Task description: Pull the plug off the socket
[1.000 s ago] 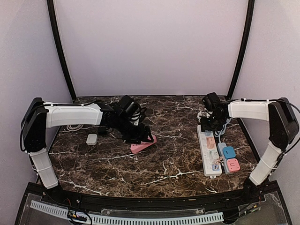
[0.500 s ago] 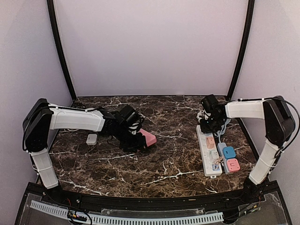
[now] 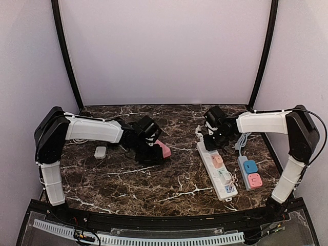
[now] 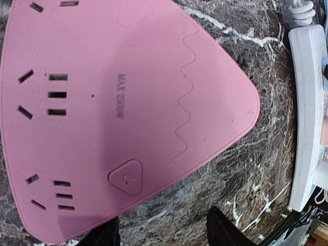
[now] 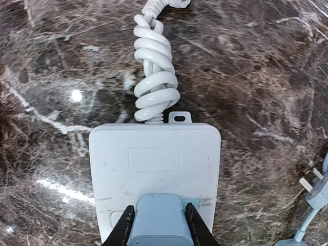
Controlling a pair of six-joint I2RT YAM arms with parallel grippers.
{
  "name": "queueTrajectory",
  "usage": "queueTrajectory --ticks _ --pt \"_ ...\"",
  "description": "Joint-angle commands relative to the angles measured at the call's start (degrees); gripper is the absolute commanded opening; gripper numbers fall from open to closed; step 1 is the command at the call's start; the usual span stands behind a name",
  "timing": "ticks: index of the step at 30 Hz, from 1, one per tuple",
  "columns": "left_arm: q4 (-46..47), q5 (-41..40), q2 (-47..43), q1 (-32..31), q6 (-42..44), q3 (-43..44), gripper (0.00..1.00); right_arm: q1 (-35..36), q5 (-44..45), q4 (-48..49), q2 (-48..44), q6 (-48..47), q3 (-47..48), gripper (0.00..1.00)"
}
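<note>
My right gripper (image 5: 160, 226) has its jaws clamped on the blue plug (image 5: 156, 215), one finger (image 5: 123, 229) on each flank. The plug sits seated in the white strip (image 5: 154, 154), in the outlet nearest the coiled cord (image 5: 156, 77).

To do this well, I'd pull straight out along the pins, with no rocking, and grip low on the plug body so it can't slip. My worry is that nothing pins the strip, so it may lift or drag with the plug. A hand pressing it down would help.

The right arm (image 3: 261, 122) reaches in from the right, forearm nearly level, wrist bent down over the strip's far end.

The left gripper (image 4: 164, 237) is well apart, down at the pink block (image 4: 118, 102). Its fingers show marble between them, and I cannot tell whether they grasp the block's edge. The left arm (image 3: 92, 130) stretches toward the table's middle.
</note>
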Motion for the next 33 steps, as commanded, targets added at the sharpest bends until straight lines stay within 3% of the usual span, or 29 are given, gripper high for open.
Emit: queueTrajectory --ticks 1,13,21,25,30,33 --pt "-0.97 -4.18 1.89 0.81 1.33 4.49 0.58 3.85 -1.8 1.32 1.03 2.19 3.75 0.13" --pt "-0.12 -2.21 11.11 8.84 4.08 14.41 0.57 11.47 -2.34 0.53 4.93 3.79 8.3 0.14" --pt "-2.92 -0.85 14.82 10.78 8.23 22.7 0.58 14.93 -2.6 -0.41 7.8 3.79 11.17 0.16" --pt "-3.67 2.63 13.99 9.94 7.66 22.89 0.57 15.37 -1.51 -0.93 8.29 3.27 11.74 0.25" --pt "-1.3 5.53 10.62 7.39 5.35 18.07 0.51 15.35 -0.86 -1.32 7.74 2.55 11.74 0.48" --pt "2.29 7.36 8.24 6.93 2.93 15.25 0.45 15.37 -0.99 -1.5 6.98 2.15 11.65 0.52"
